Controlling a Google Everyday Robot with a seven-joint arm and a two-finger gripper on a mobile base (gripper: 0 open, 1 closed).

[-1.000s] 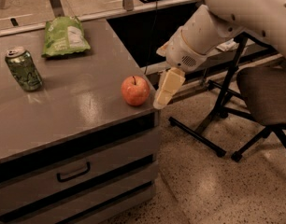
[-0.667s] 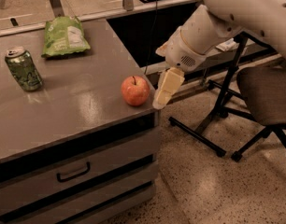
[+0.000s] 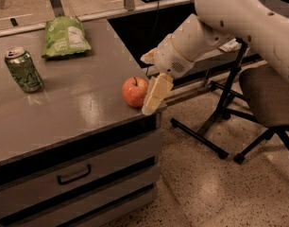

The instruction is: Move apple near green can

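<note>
The red-orange apple (image 3: 134, 91) sits on the grey counter (image 3: 78, 103) near its front right corner. The green can (image 3: 23, 70) stands upright at the counter's left side, far from the apple. My gripper (image 3: 150, 79) hangs from the white arm just right of the apple. It is open and holds nothing. Its near finger (image 3: 154, 96) points down at the counter edge, right against the apple's right side. The other finger shows only as a stub behind the apple.
A flat light-green snack bag (image 3: 65, 36) lies at the back of the counter. Drawers (image 3: 73, 174) are below the counter top. An office chair (image 3: 267, 98) and its black legs (image 3: 215, 126) stand on the speckled floor to the right.
The gripper has shifted a little left, so its near finger is now against the apple's right side. The apple and the can have not moved.
</note>
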